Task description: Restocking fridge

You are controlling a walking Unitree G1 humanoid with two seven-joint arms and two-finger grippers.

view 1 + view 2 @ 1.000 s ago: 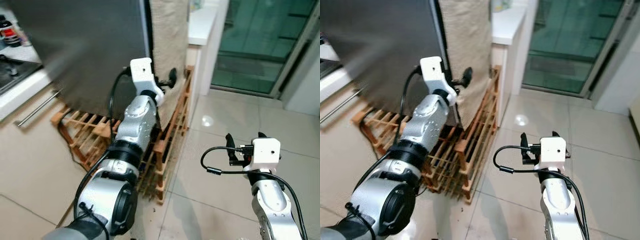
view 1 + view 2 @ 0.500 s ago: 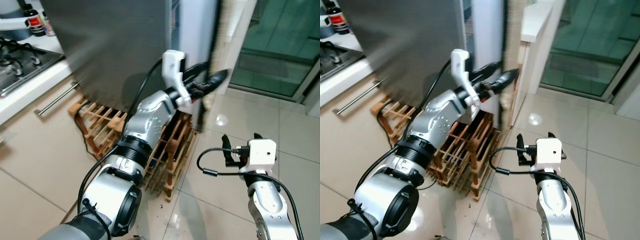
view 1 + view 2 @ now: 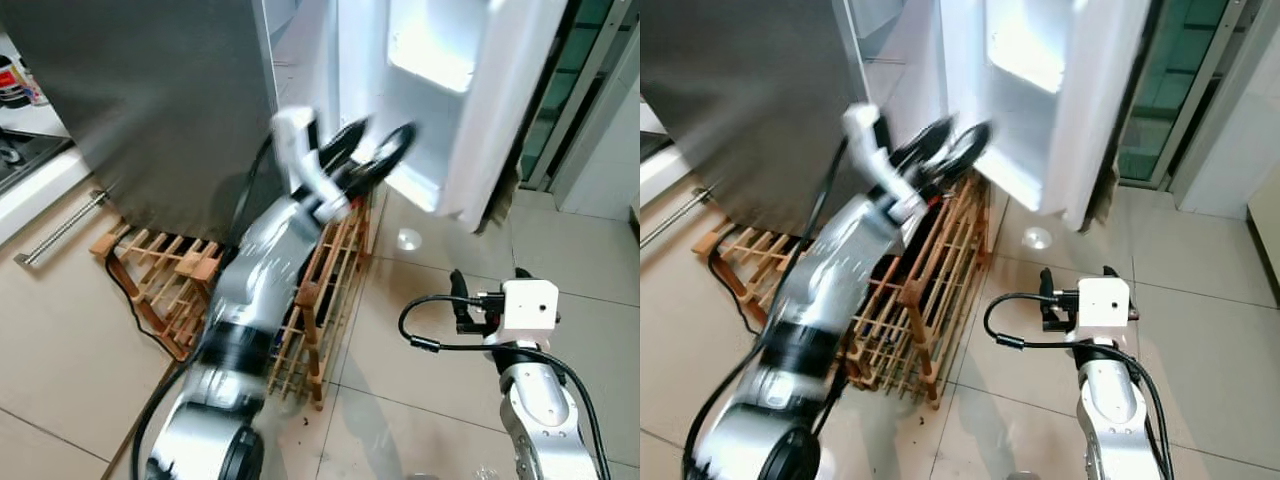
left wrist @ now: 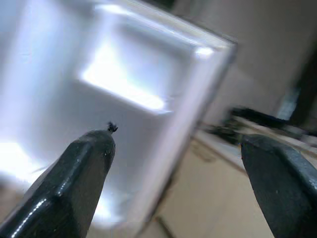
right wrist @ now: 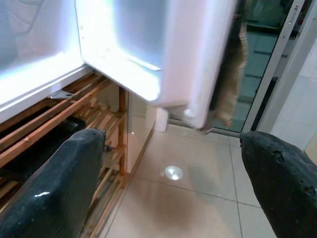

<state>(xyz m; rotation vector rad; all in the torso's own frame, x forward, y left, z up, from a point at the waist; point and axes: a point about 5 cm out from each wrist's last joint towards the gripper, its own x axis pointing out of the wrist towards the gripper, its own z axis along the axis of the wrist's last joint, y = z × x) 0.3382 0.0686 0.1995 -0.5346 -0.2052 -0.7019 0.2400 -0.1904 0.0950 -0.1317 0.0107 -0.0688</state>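
Now the tall steel-grey fridge (image 3: pixel 150 110) stands with its white-lined door (image 3: pixel 470 110) swung well out toward the glass patio doors. A second ago that door was shut, with a beige towel hanging on its front, and half a second ago it was only cracked open, so the opening step looks essentially done. The bright inner liner and its moulded door shelf (image 3: pixel 1025 60) face the robot, and the towel (image 5: pixel 229 79) now hangs on the far side of the door.

The left gripper (image 3: pixel 368 160) is raised at the gap between the fridge body and the door's lower edge, blurred by motion. Its two long black fingers (image 4: pixel 81 168) are spread wide with nothing between them, and whether either finger touches the door I cannot tell. The right gripper (image 5: pixel 173 163) is held low over the pale tiled floor (image 3: pixel 430 360), well clear of the door. Its fingers are wide apart too and carry nothing.

A slatted wooden rack (image 3: pixel 320 300) stands under the fridge, just below the left arm.

With both grippers bare and no goods visible, restocking proper has not begun; judging from this, the next need is to fetch an item.
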